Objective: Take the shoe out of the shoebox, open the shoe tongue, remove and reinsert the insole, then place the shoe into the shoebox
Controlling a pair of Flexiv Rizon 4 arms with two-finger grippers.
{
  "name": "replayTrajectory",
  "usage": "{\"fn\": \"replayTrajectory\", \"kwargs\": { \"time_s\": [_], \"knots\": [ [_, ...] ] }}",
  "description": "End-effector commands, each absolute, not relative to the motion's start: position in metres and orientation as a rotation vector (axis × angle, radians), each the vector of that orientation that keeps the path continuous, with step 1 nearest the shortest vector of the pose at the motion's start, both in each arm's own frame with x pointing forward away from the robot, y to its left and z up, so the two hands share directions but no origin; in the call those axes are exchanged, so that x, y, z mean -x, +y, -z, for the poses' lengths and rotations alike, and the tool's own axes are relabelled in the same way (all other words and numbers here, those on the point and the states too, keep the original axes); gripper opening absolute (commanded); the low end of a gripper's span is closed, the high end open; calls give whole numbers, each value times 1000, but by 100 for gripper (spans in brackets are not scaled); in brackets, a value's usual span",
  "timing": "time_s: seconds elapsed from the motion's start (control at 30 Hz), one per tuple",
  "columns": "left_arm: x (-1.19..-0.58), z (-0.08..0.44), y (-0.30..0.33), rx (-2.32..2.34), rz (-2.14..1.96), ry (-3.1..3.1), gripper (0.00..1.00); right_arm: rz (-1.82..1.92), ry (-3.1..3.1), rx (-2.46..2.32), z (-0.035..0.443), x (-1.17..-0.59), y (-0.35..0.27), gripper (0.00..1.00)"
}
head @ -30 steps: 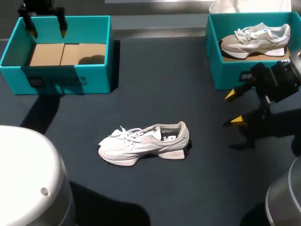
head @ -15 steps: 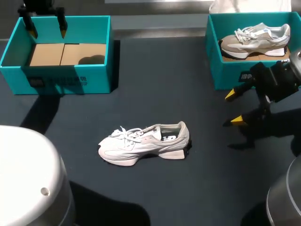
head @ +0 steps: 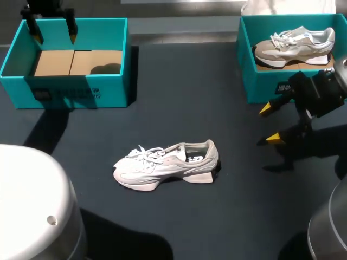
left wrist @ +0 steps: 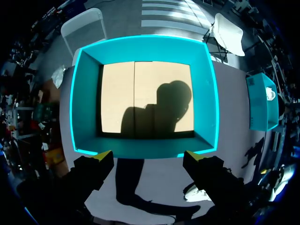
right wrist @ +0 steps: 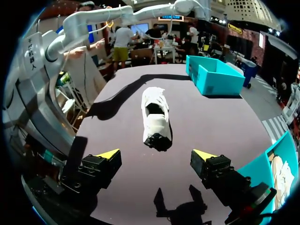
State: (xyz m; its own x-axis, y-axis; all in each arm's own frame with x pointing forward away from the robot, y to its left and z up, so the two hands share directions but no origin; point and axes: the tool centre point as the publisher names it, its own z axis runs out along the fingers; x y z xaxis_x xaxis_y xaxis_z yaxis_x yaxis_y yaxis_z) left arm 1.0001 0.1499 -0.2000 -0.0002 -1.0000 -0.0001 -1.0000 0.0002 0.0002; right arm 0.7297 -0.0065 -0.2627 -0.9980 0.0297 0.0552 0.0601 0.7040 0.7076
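A white shoe (head: 167,164) stands on its sole in the middle of the dark table, toe to the left; the right wrist view has the white shoe (right wrist: 155,121) ahead of the fingers, heel nearest. An empty teal shoebox (head: 69,58) stands at the back left, its cardboard floor bare. My left gripper (head: 52,28) hangs open above that teal shoebox (left wrist: 145,96), nothing between its fingers. My right gripper (head: 269,123) stands open at the right, in front of a second teal box (head: 271,70), holding nothing. Open too in its own view, my right gripper (right wrist: 157,156) hovers above the table.
The second teal box at the back right holds another white and grey shoe (head: 295,46). That box's corner (right wrist: 274,168) also sits beside my right gripper. Dark table surface (head: 184,97) stretches between the boxes.
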Motion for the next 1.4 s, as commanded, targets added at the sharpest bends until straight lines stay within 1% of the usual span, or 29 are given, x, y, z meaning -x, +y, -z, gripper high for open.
{"fn": "replayTrajectory", "kwargs": {
  "time_s": [0.03,0.37,0.47,0.73,1.4],
  "knots": [
    [-1000,200,150,-2221,0,-2222,100,1189,-2864,76,263,-730,-5,100],
    [-1000,200,150,-2221,0,-2222,100,1189,-2864,76,263,-730,-5,100],
    [-1000,200,150,-2221,0,-2222,100,1260,-2906,49,265,-734,-11,100],
    [-1000,200,150,-2221,0,-2222,100,1223,-2939,-25,296,-730,-29,100],
    [-1000,200,150,-2221,0,-2222,100,1445,-2923,-132,370,-732,-54,100]
  ]
}}
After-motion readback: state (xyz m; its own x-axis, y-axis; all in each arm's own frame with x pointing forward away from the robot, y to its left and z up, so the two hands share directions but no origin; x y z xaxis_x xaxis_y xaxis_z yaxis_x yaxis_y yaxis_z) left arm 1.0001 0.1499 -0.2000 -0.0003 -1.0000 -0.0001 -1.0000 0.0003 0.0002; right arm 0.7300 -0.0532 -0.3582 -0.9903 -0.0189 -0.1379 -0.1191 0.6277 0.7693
